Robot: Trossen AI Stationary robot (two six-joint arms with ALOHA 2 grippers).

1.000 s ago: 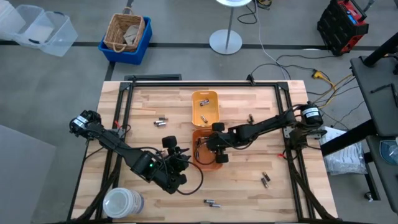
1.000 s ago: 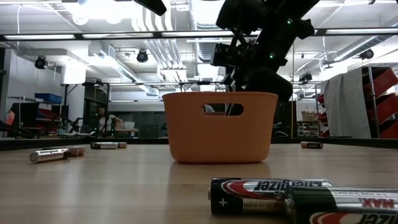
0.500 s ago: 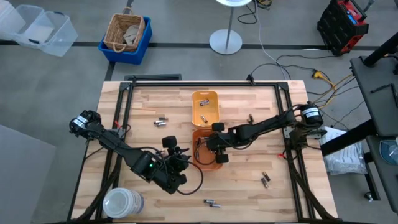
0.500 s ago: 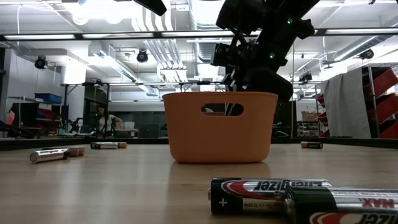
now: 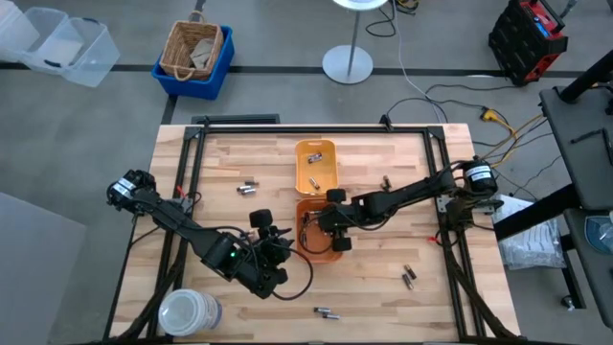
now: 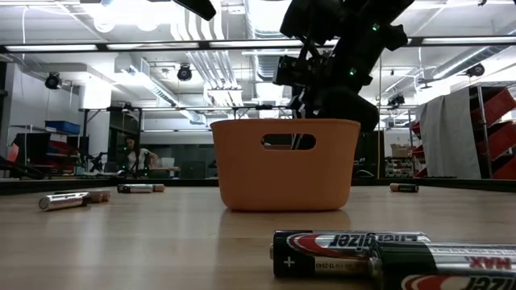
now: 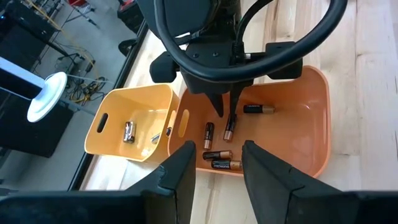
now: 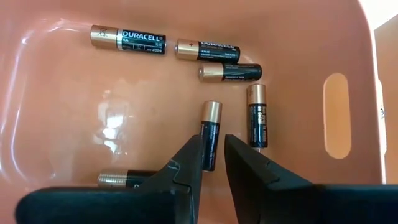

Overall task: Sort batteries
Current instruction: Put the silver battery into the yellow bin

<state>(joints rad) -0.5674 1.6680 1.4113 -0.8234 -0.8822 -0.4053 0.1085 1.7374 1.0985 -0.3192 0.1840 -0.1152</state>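
Note:
The orange tray (image 5: 326,255) stands mid-table with several batteries (image 8: 207,50) lying on its floor. My right gripper (image 8: 212,149) reaches down into it, its fingers slightly apart above one black-and-copper battery (image 8: 210,127); the left wrist view shows the same battery (image 7: 229,127) under the fingers. My left gripper (image 7: 217,162) is open beside the tray's near left side, with nothing between its fingers. Behind the orange tray stands the yellow tray (image 5: 315,144), holding a few small batteries (image 7: 129,130). The battery lies on the tray floor below my right gripper's two fingers (image 8: 186,168), which come slanting down from above. The copper end (image 8: 211,111) points away from the fingers.
Loose batteries lie on the wooden table: a pair at the far left (image 5: 249,187), a pair at the near edge (image 5: 326,312), a pair at the near right (image 5: 409,276), one at the far right (image 5: 385,180). A white round container (image 5: 187,311) sits at the near left corner.

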